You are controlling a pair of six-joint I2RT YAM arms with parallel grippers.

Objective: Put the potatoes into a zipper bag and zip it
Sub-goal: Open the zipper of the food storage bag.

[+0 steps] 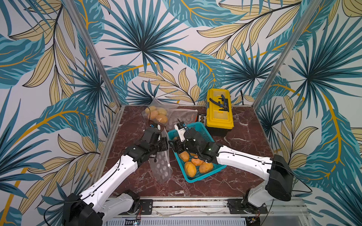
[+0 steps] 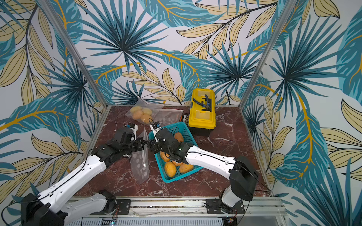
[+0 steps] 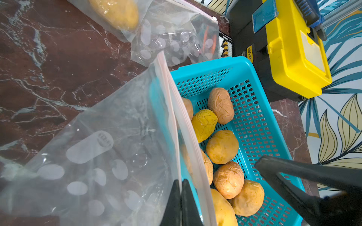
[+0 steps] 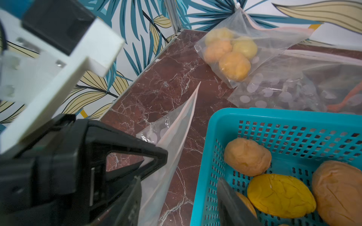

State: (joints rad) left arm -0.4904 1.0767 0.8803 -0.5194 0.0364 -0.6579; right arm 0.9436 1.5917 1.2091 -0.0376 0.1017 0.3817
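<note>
Desk (image 1: pixel 244 172): a filled bag (image 1: pixel 156 115) lies at the far edge. The basket (image 3: pixel 215 66) mid-desk holds loose potatoes (image 3: pixel 222 146). None are in the empty zipper bag (image 3: pixel 109 148) beside it. The left tool (image 3: pixel 181 182) is clamped on that bag's rim. The right tool (image 4: pixel 179 178) stands part-open astride the rim. Loading and zipping are outstanding.

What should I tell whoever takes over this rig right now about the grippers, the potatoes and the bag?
Left gripper: shut on the top edge of an empty zipper bag, holding it up beside the teal basket.
Right gripper: open at that bag's rim, gripping nothing.
Potatoes: about eight loose in the basket.
Done: a filled bag with four potatoes lies at the back of the table; I cannot tell if it is zipped.
Left: open the held bag, load the basket's potatoes, zip it.
</note>
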